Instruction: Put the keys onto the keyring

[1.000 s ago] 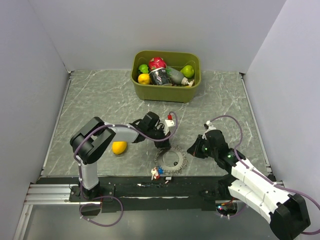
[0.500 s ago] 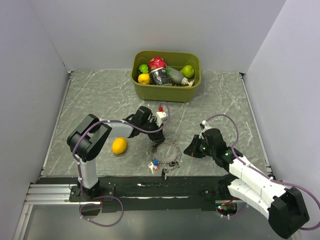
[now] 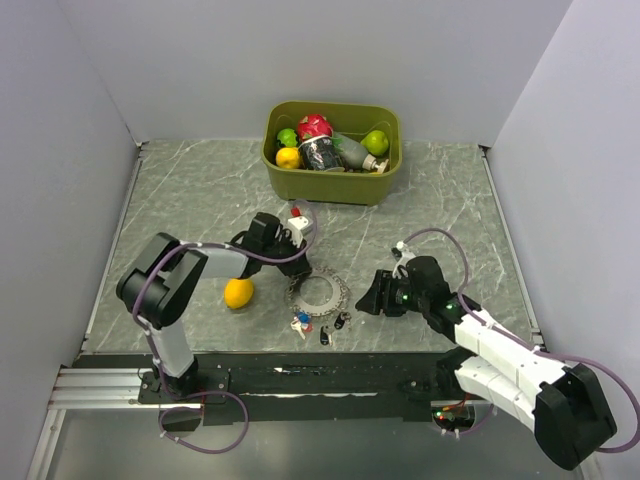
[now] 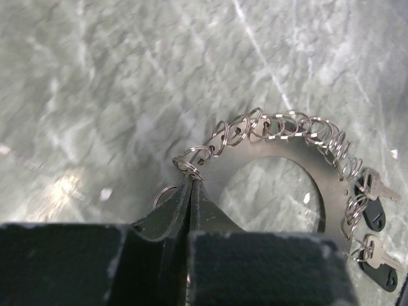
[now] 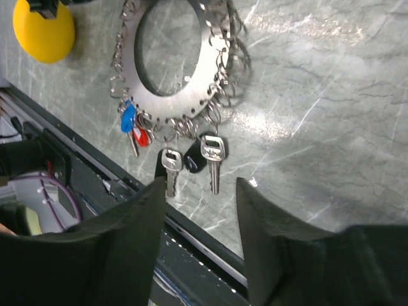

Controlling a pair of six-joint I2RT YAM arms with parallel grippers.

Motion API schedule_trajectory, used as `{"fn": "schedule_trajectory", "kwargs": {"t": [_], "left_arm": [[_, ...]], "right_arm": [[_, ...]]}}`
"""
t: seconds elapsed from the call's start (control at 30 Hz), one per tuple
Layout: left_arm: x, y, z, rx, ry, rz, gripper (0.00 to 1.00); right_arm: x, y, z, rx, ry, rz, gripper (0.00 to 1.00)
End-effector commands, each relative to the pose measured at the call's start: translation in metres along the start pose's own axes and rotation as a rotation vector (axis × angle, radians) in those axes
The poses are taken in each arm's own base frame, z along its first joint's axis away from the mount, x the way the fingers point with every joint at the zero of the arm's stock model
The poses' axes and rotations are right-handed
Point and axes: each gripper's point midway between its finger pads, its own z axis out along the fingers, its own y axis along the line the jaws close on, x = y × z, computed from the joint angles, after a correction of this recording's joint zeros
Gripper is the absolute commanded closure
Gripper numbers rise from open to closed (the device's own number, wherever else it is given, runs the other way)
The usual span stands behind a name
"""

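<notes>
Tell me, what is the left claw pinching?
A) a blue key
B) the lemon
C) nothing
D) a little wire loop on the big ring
D: the left claw is shut on a little wire loop at the rim of the big ring, away from the lemon.

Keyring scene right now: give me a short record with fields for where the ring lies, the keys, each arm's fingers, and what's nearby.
keyring: flat on the table, near the front edge
keys: hung from loops on its near rim; blue, red and black heads
left fingers: shut, pinching a wire loop on the rim
right fingers: open, empty, just right of the keyring
lemon: left of the keyring, apart
bin: at the back, holding several items
</notes>
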Motion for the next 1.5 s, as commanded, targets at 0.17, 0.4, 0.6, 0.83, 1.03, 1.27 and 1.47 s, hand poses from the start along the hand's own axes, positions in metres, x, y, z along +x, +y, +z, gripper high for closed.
{"fn": "schedule_trajectory", "kwargs": {"t": [0.17, 0.4, 0.6, 0.83, 1.03, 1.27, 1.47], "left_arm": [[-0.045, -0.034, -0.047, 0.034, -0.214, 0.102, 0.78], [-0.063, -0.066, -0.076, 0.116, -0.301, 0.133, 0.68], [-0.074, -0.093, -0.098, 0.199, -0.406, 0.149, 0.62], [-0.094, -0.105, -0.135, 0.145, -0.572, 0.204, 0.25], [-0.106, -0.104, -0.150, 0.092, -0.626, 0.187, 0.04], [-0.136, -0.103, -0.159, 0.072, -0.644, 0.028, 0.04], [-0.172, -0.067, -0.196, -0.173, -0.818, -0.181, 0.04]], "right_arm": [[-0.007, 0.018, 0.006, -0.109, -0.013, -0.074, 0.30], [-0.011, 0.024, 0.008, -0.130, -0.021, -0.121, 0.23], [-0.012, 0.023, 0.016, -0.124, -0.010, -0.124, 0.24], [-0.014, 0.030, 0.019, -0.147, -0.001, -0.159, 0.24], [-0.017, 0.040, 0.017, -0.171, -0.017, -0.220, 0.20], [-0.016, 0.044, 0.016, -0.166, -0.023, -0.257, 0.17], [-0.021, 0.042, 0.012, -0.141, -0.077, -0.264, 0.14]]}}
